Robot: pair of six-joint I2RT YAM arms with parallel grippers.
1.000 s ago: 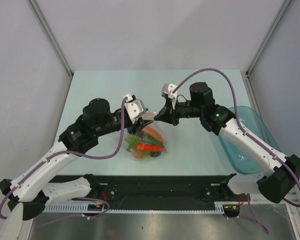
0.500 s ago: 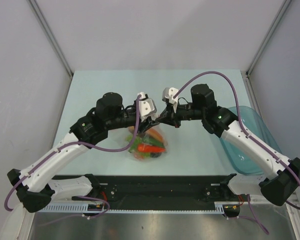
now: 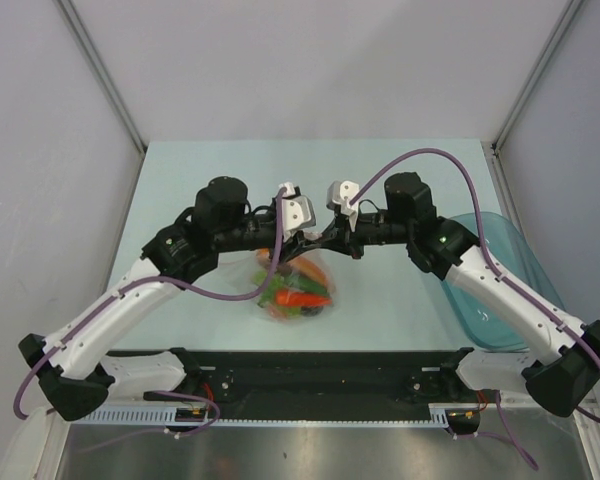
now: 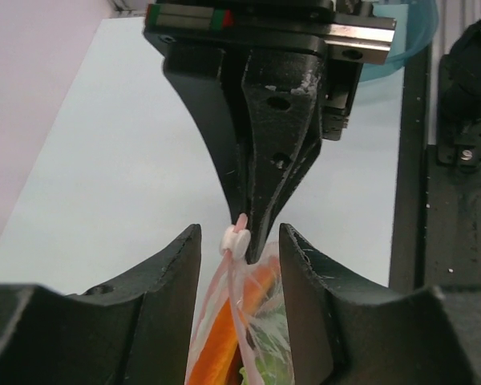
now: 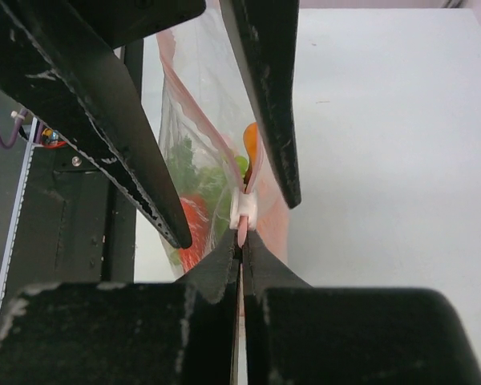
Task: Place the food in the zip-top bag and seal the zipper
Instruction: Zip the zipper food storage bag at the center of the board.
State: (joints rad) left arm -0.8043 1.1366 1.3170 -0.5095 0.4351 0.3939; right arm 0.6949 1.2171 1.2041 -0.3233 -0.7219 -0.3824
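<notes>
The clear zip-top bag (image 3: 295,292) hangs at mid-table with the food inside: an orange carrot (image 4: 218,345), a green cucumber, leafy greens and an orange-red fruit (image 5: 194,223) show through it. My right gripper (image 5: 242,237) is shut on the end of the pink-red zipper strip (image 5: 242,231), right beside the white slider (image 5: 244,207). My left gripper (image 4: 240,237) is open, one finger on each side of the bag's mouth at the slider (image 4: 235,239), touching neither side. The two grippers meet tip to tip in the top view, left (image 3: 306,240) and right (image 3: 324,240).
A teal translucent bowl (image 3: 502,290) sits at the table's right edge, under the right arm. The black base rail (image 3: 320,375) runs along the near edge. Grey walls close off the back and sides.
My left arm has swung right toward the right gripper, and its open fingers now straddle the bag's mouth at the slider. The right gripper has held the strip, barely moving.
</notes>
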